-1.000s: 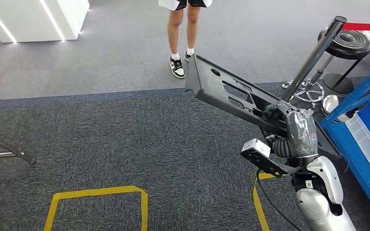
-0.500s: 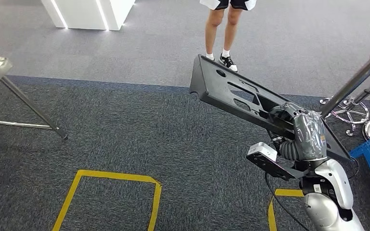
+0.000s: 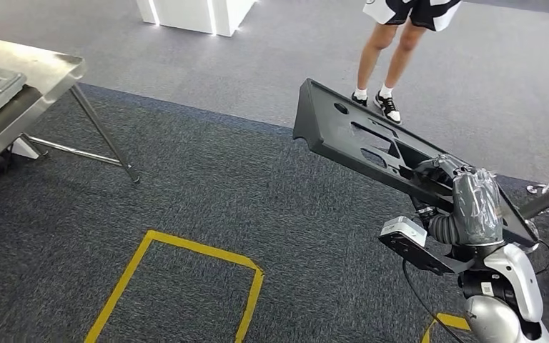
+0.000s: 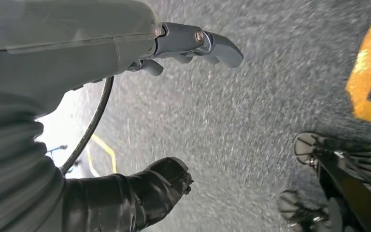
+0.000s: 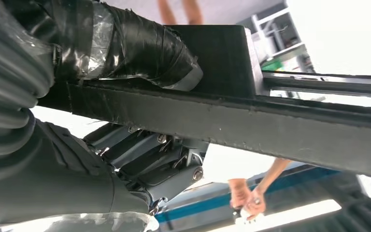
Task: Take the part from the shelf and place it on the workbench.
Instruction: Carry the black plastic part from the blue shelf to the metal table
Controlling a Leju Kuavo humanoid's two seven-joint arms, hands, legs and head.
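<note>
From the head view we note the right hand [image 3: 449, 187] gripping a long black part [image 3: 372, 146], held tilted above the dark carpet [image 3: 207, 193]. We see a metal workbench [image 3: 39, 71] at far left, well apart from the part; a person's legs [image 3: 386, 61] stand beyond; yellow floor tape [image 3: 150, 239] lies below. At the left wrist we find the left hand [image 4: 140, 121] holding nothing, fingers [image 4: 212, 43] apart over carpet. At the right wrist we see the taped thumb [image 5: 140, 48] clamped on the part's edge.
</note>
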